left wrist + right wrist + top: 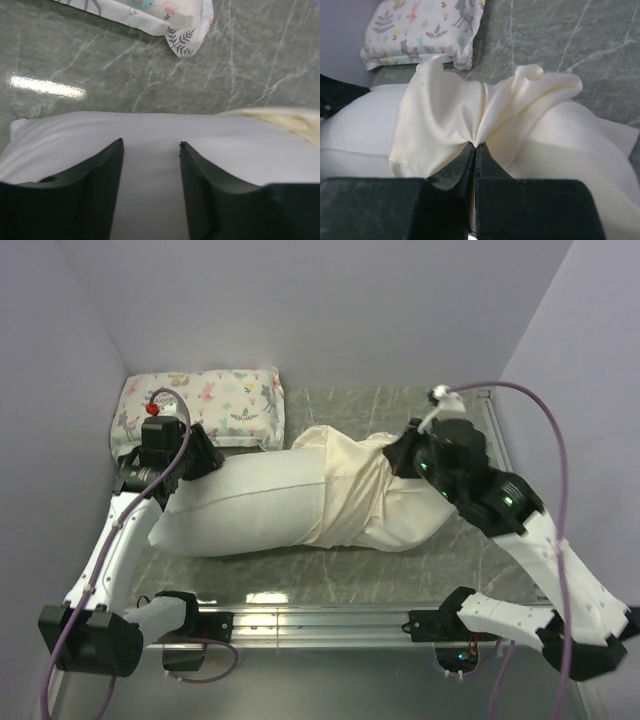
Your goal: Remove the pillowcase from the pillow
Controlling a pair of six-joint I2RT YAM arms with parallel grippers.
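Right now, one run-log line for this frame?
left gripper: open over bare pillow | right gripper: shut on pillowcase | pillowcase: bunched, roughly half off

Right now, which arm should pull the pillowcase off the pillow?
Right. The right gripper is shut on bunched pillowcase; the left gripper stands open over the bare pillow.

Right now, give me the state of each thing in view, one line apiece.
pillow: tipped up on its long side, left half bare, right half inside the pillowcase.
pillowcase: bunched, halfway off.
left gripper: open over the bare pillow.
right gripper: shut on the pillowcase.
printed pillow: lying flat, not gripped.
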